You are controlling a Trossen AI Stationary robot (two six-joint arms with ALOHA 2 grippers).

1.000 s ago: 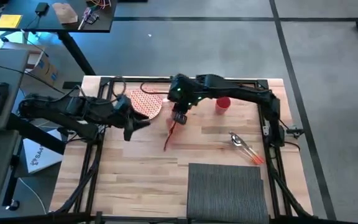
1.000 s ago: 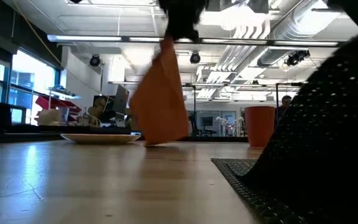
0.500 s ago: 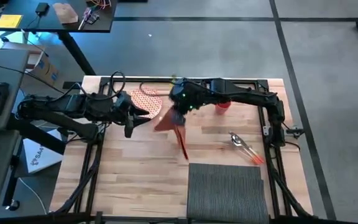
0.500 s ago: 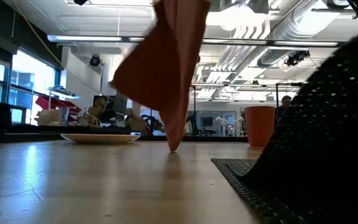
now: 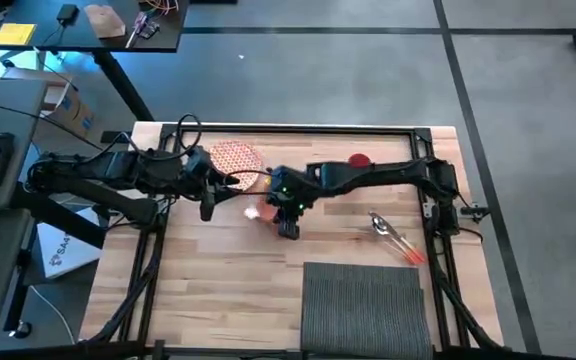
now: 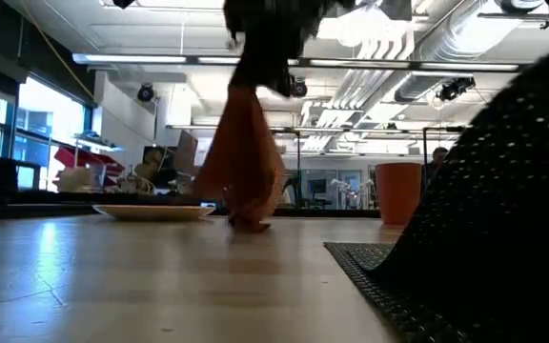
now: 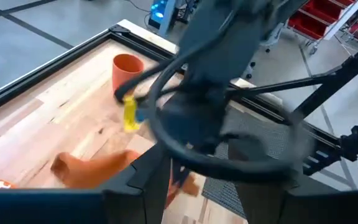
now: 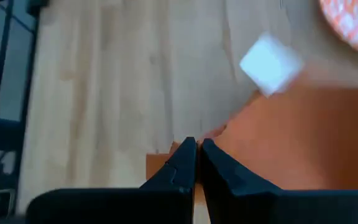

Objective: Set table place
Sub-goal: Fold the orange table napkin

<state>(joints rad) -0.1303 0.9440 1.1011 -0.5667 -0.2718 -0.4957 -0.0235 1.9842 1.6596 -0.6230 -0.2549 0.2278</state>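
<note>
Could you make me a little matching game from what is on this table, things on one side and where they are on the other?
Things:
1. napkin
2. placemat
3. plate
4. cup

Places:
A. flat at the table's near edge
B. standing at the far edge
C. hanging from the right hand, lower end on the wood
D. beside the left hand

Pairs: 1-C, 2-A, 3-D, 4-B

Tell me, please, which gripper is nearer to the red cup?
The right. The right gripper holds the napkin mid-table, nearer the cup; the left gripper waits farther off by the plate.
</note>
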